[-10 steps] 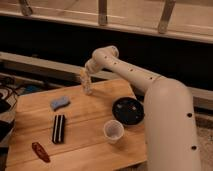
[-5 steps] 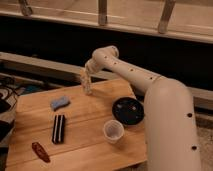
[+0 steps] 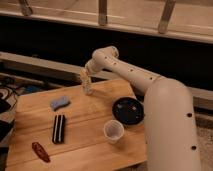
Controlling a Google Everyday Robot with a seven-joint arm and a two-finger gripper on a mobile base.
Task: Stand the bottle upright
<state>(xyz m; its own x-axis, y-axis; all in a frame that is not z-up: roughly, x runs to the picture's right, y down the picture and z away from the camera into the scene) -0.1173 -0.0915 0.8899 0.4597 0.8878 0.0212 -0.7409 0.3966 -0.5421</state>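
Observation:
The bottle (image 3: 87,86) is a small slim whitish bottle standing roughly upright near the far edge of the wooden table (image 3: 90,145). My gripper (image 3: 86,78) is at the end of the white arm, directly over the bottle's top and around its upper part. The arm reaches in from the right side.
A translucent white cup (image 3: 114,131) stands near the front right. A black round plate (image 3: 128,110) lies at the right. A blue-grey sponge (image 3: 59,103), a black rectangular object (image 3: 59,128) and a red-brown object (image 3: 40,152) lie on the left half. Dark clutter sits off the left edge.

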